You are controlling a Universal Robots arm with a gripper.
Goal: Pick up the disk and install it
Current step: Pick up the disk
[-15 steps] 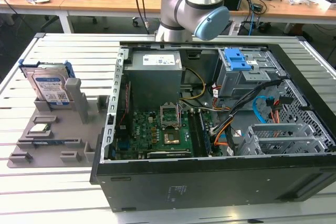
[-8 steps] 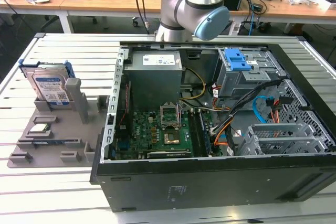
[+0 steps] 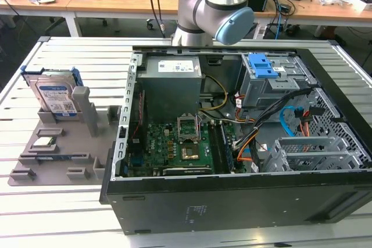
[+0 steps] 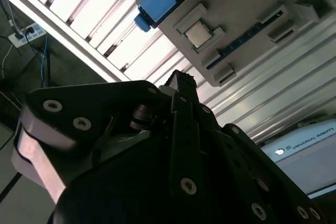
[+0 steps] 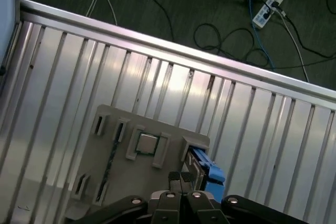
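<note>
The disk point(image 3: 55, 96) stands upright in a slot at the back of a grey holder plate point(image 3: 70, 158), on the exterior view's left. It is a silver drive with a white-and-blue label in a blue bracket. In both wrist views it shows from high above as a blue-edged block point(image 5: 209, 170) point(image 4: 157, 1). My gripper point(image 5: 181, 178) point(image 4: 181, 81) hangs well above the holder plate, apart from the disk. Its dark fingers are together with nothing between them. The arm's grey and light-blue joints point(image 3: 215, 10) rise behind the computer case.
An open computer case point(image 3: 232, 201) lies right of the holder, with a motherboard point(image 3: 174, 143), cables and a drive bay under a blue latch plate point(image 3: 261, 67). A small square silver chip point(image 3: 43, 142) point(image 5: 147, 143) sits on the holder. The table top is slatted aluminium point(image 5: 252, 124).
</note>
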